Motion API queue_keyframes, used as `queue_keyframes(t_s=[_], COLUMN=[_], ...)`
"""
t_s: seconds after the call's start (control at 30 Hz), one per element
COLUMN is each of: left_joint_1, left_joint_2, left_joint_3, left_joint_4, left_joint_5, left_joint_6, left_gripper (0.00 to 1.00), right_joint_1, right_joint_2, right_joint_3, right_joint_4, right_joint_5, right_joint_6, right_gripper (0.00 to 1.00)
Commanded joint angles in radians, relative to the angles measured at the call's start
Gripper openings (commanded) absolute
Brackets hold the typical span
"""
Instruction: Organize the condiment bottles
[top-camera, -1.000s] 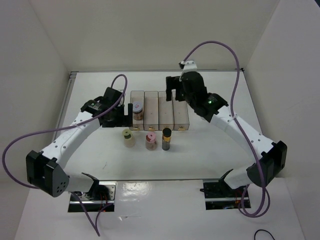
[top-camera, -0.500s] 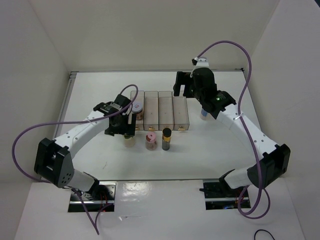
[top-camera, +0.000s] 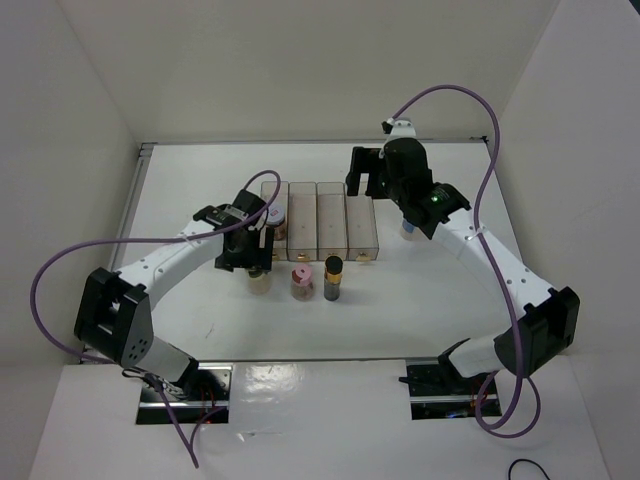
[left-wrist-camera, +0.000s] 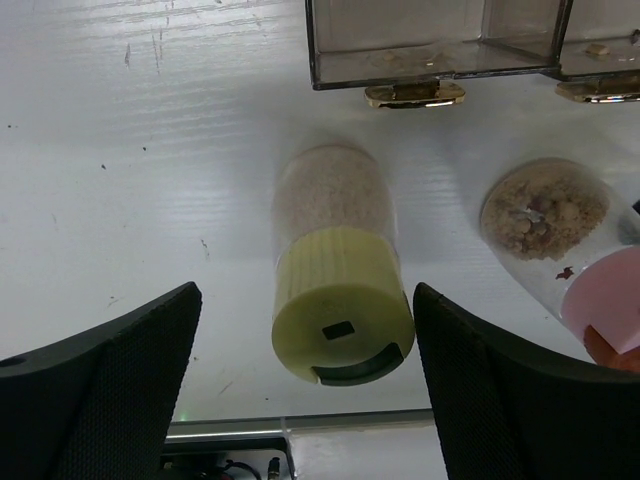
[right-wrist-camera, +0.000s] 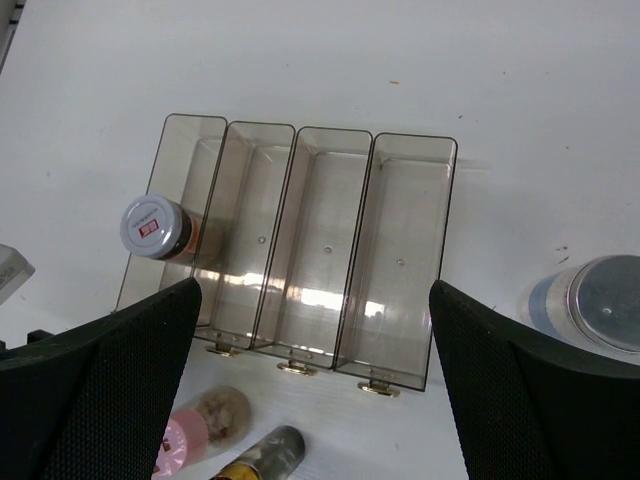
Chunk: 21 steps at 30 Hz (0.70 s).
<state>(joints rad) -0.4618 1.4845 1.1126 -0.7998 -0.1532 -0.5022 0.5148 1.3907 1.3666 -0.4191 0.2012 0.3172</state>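
While upright, yellow-green-lidded cream jar (left-wrist-camera: 340, 300) midway between left fingers (left-wrist-camera: 110, 390)

Top view: yellow-lidded jar (top-camera: 259, 284) mostly under left tool (top-camera: 250, 260). Blue-label jar (top-camera: 408, 231) nearly hidden behind right arm (top-camera: 445, 215). Left wrist: pink-lidded jar (left-wrist-camera: 545, 215) clipped at right edge. Right wrist: dark bottle (right-wrist-camera: 262, 455) cut off at bottom edge.

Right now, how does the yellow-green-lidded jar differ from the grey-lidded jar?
The grey-lidded jar stands in the clear rack's end compartment; the yellow-green-lidded jar stands on the table outside it, between the left gripper's open fingers. The grey-lidded jar's contents look reddish-brown, the other's pale cream. Both stand upright, lids on.
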Motion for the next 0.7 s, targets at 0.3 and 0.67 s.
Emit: queue_keyframes(t_s=[0.3,0.67], left_joint_1=[-0.005,-0.005], left_joint_2=[0.03,-0.009], left_joint_3=[0.01,0.194], left_joint_4=[0.051,-0.104], left_joint_5=[0.041,0.078], left_joint_6=[-0.009,0.028], left_gripper=[0.59,0.35], right_joint_1=[0.007,0.007], right_joint_2=[-0.01,-0.028], right_joint_3=[-0.012,-0.021], right_joint_4=[0.014,0.005], right_joint_5=[0.006,0.017], right_joint_6=[-0.013,-0.013], right_gripper=[0.99,0.99])
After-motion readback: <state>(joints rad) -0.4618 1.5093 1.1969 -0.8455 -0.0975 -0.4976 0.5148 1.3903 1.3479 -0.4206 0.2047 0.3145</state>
